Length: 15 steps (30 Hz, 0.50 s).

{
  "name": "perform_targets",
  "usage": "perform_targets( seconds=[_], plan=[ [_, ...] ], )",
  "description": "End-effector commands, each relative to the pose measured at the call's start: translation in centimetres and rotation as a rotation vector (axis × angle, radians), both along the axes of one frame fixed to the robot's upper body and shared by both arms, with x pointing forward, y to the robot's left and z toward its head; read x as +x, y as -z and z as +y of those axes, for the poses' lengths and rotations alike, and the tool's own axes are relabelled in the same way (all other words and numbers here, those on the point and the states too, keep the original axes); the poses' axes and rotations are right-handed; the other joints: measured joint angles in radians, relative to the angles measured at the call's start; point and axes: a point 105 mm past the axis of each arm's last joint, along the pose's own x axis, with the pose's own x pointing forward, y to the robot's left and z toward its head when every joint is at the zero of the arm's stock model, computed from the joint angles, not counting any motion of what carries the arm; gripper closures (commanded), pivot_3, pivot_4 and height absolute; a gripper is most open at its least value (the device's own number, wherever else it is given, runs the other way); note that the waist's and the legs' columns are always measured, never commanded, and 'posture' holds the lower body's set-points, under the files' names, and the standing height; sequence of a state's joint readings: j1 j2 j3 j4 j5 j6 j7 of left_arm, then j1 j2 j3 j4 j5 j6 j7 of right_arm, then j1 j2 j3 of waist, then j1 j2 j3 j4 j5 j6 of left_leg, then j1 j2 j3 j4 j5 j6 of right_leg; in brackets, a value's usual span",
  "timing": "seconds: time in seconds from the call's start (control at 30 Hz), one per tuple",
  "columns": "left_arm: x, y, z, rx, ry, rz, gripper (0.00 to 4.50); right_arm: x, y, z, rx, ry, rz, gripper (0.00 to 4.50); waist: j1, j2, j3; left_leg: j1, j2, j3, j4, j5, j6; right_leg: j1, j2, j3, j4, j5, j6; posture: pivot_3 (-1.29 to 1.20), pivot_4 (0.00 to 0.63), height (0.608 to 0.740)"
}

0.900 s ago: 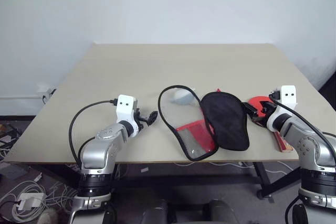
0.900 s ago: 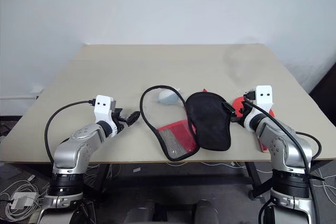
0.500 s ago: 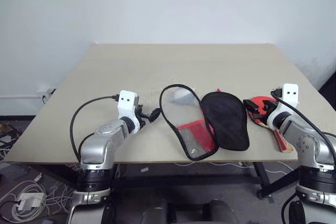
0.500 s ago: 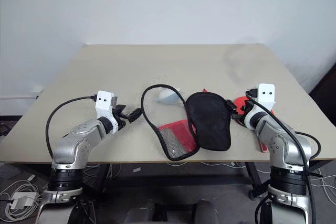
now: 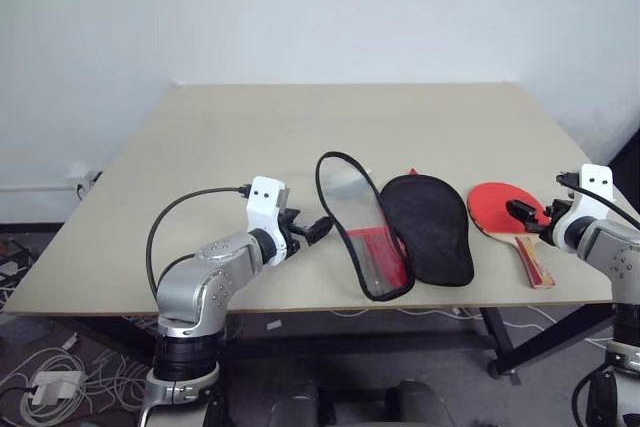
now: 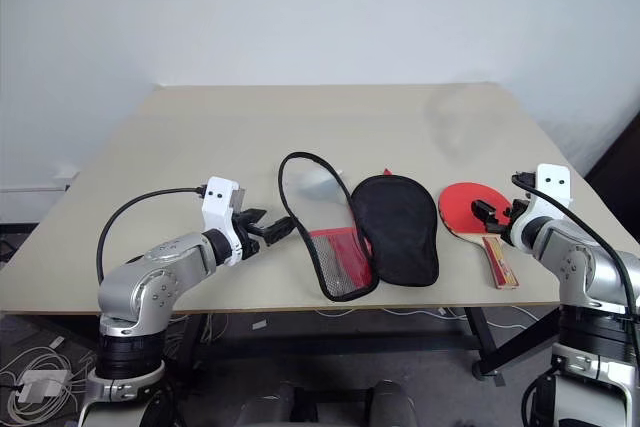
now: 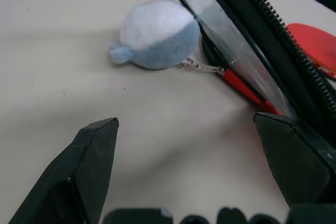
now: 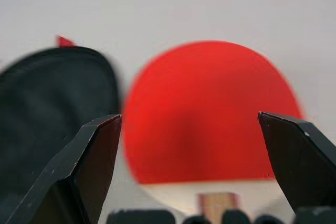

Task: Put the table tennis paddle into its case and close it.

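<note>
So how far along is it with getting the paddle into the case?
Done: the case lies unzipped on the table, black lining up, one flap raised. In hand: nothing is held; the open right gripper sits at the paddle, and the open left gripper is beside the raised flap. Left: grasp the paddle, slide it inside, zip shut.

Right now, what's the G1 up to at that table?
It is working on packing a table tennis paddle. The soft red zip case with black lining lies unzipped and spread open near the front edge of the beige table. The red-faced paddle with a wooden handle lies flat beside it, not yet inside. The left gripper is open at the case's raised flap; the right gripper is open at the paddle. Neither holds anything. A small pale grey fuzzy charm hangs off the case.
</note>
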<state>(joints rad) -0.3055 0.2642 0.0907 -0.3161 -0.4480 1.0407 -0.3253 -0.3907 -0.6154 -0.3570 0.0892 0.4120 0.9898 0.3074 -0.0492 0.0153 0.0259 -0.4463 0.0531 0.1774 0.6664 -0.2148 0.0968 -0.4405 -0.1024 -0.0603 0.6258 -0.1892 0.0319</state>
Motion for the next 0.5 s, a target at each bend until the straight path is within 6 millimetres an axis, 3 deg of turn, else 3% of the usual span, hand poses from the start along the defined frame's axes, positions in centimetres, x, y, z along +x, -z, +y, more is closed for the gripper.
perform_targets(
  seconds=[0.03, 0.17, 0.3, 0.37, 0.5],
  plan=[
    [-0.1, -0.8, 2.7, 0.034, -0.052, -0.04, 0.05, 0.8, -0.8, 0.6, -0.016, -0.041, -0.016, 0.0, -0.002, 0.0, 0.0, 0.0, 0.0, 0.0, 0.0, 0.0, 0.0, 0.0, 0.0, 0.0, 0.0, 0.0, 0.0, 0.0, 0.0, 0.724],
    [-0.6, -0.6, 5.7, 0.095, -0.081, -0.048, 0.05, 1.3, -0.6, 0.9, -0.022, -0.057, -0.015, 0.0, -0.004, 0.0, 0.0, 0.0, 0.0, 0.0, 0.0, 0.0, 0.0, -0.001, 0.0, 0.001, 0.0, 0.0, 0.0, 0.0, 0.0, 0.724],
    [-1.1, -1.2, 6.9, 0.08, -0.049, -0.062, 0.05, 1.6, -0.4, 0.9, -0.024, -0.061, -0.007, 0.0, 0.006, -0.001, 0.0, 0.0, 0.006, 0.0, 0.0, 0.0, 0.0, -0.001, -0.001, -0.001, -0.001, -0.001, -0.002, 0.0, 0.0, 0.724],
    [-1.1, -2.3, 6.8, 0.067, 0.004, -0.085, 0.05, 1.6, -0.4, 0.9, -0.022, -0.072, 0.003, 0.0, 0.006, -0.001, 0.0, 0.0, 0.006, 0.001, 0.0, 0.0, 0.0, -0.001, -0.002, -0.001, -0.002, -0.001, -0.003, 0.0, 0.0, 0.724],
    [-1.2, -4.8, 4.7, 0.017, 0.132, -0.146, 0.05, 1.2, -0.7, 0.7, -0.027, -0.084, 0.009, 0.0, 0.006, -0.001, 0.0, 0.0, 0.007, 0.001, -0.001, 0.0, 0.0, -0.002, -0.002, -0.001, -0.001, 0.0, -0.004, 0.0, 0.0, 0.724]
  ],
)
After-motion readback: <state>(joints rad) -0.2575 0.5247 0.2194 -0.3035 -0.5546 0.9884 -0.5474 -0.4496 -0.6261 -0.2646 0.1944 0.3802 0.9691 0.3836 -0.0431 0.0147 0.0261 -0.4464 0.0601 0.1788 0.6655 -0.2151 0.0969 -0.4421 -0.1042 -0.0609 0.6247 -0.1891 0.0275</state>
